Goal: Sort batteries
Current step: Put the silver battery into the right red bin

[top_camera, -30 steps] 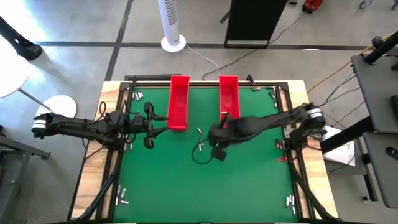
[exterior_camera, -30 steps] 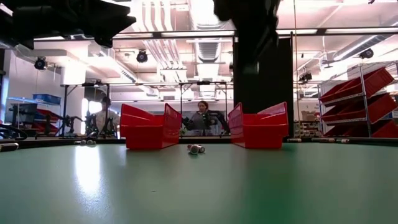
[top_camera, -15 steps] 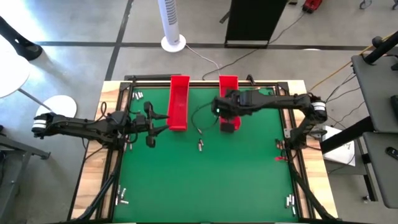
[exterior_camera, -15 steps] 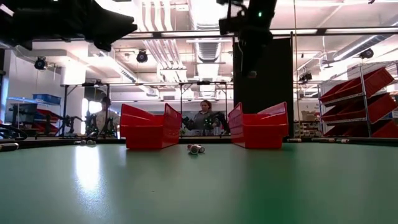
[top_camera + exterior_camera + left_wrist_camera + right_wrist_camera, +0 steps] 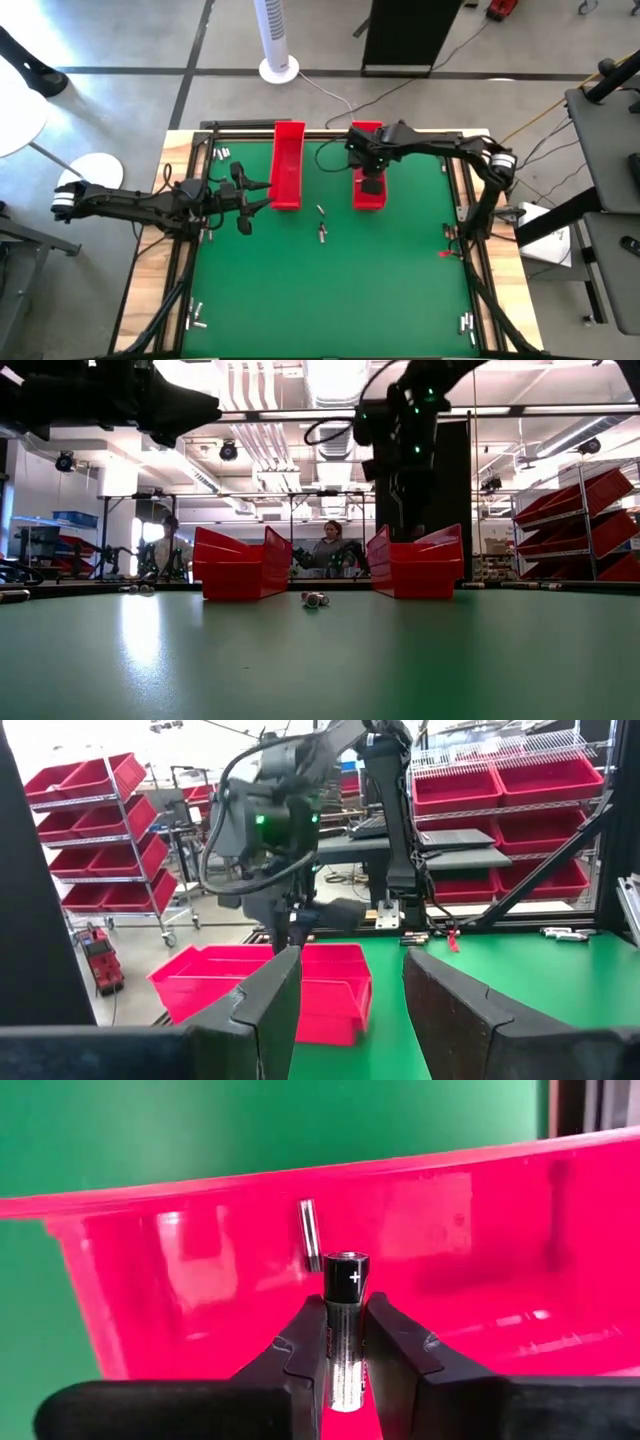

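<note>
My right gripper (image 5: 371, 184) hangs over the right red tray (image 5: 368, 204), shut on a black battery (image 5: 346, 1330) with a plus mark. Another battery (image 5: 311, 1233) lies on that tray's floor. Three loose batteries (image 5: 320, 210) (image 5: 322, 233) lie on the green mat between the trays; the low view shows them as a small cluster (image 5: 315, 598). My left gripper (image 5: 243, 203) waits open at the table's left, beside the left red tray (image 5: 288, 165), with nothing between its fingers (image 5: 268, 1005). My right gripper pinches the battery's sides (image 5: 345, 1342) between its two fingers. The fingers come from above, pointing steeply down, and the battery lies along them. Its plus end (image 5: 346, 1266) sticks out past the fingertips. The battery is lifted clear above the tray's floor.
Small clusters of batteries lie by the frame rails at the far left (image 5: 222, 152), near left (image 5: 197, 318), near right (image 5: 466, 322) and far right (image 5: 440, 150). The green mat (image 5: 330, 290) lies open on the near side. People sit in the room beyond the table.
My right gripper has swung from the middle of the mat toward the far edge and now hangs over the right tray, rolling its wrist on the way. It has stayed shut on the battery.
</note>
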You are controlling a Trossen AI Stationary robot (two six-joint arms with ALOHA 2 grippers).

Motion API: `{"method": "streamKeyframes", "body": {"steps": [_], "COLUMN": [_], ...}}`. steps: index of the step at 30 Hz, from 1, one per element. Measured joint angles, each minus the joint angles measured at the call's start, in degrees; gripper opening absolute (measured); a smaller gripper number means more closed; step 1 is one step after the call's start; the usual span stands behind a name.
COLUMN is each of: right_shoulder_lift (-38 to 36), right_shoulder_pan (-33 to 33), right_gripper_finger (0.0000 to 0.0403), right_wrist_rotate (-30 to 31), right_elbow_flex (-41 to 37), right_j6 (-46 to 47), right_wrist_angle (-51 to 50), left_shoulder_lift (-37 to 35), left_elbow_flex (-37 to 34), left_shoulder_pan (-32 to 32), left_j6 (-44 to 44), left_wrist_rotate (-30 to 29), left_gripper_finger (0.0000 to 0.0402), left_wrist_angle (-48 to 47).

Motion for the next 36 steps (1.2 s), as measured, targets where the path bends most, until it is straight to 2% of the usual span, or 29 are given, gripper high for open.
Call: {"method": "streamKeyframes", "body": {"steps": [4, 19, 36], "right_shoulder_lift": [0.0, -0.02, -0.07], "right_shoulder_pan": [-0.93, -1.65, -3.4], "right_gripper_finger": [0.0045, 0.0047, 0.0045], "right_wrist_rotate": [-2.55, -2.39, -2.36], "right_elbow_flex": [-4.12, -13.56, -17.88], "right_j6": [-1.58, -3.02, -4.32], "right_wrist_angle": [6.32, 20.44, 25.5], "left_shoulder_lift": [0.0, 0.0, 0.0], "left_elbow_flex": [0.0, 0.01, 0.02], "left_shoulder_pan": [0.02, 0.02, 0.02], "left_j6": [0.0, -0.02, -0.26], "left_wrist_rotate": [-0.03, -0.05, -0.05], "left_gripper_finger": [0.0158, 0.0158, 0.0158], "left_wrist_angle": [-0.02, -0.24, -0.22]}}
